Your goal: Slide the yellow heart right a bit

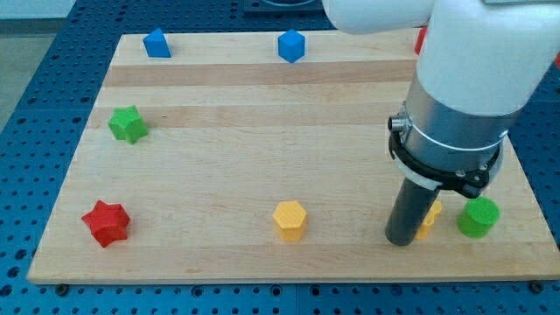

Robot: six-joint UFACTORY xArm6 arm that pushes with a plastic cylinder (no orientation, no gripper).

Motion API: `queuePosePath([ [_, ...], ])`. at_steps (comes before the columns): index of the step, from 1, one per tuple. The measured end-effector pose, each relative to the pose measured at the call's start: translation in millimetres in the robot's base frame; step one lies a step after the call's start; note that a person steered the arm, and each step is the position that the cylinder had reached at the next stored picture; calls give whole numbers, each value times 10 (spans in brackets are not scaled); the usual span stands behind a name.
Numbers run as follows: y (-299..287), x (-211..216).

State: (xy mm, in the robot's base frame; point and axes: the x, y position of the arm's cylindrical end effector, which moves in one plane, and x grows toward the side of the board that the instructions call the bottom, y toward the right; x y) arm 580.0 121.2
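A yellow block (431,219), mostly hidden behind my rod, lies near the board's bottom right; its shape cannot be made out from the part that shows. My tip (402,239) rests on the board just left of this block, touching it or nearly so. A green cylinder (479,217) stands close to the right of the yellow block. The arm's big white and grey body fills the view's upper right.
A yellow hexagon (290,220) sits at bottom centre, a red star (106,222) at bottom left, a green star (128,124) at left. Two blue blocks (157,43) (290,45) lie along the top edge. A red block (421,39) peeks out beside the arm.
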Motion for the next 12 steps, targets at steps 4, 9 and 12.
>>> queuePosePath([
  [4,-106,-19],
  [9,186,-187],
  [12,160,-686],
])
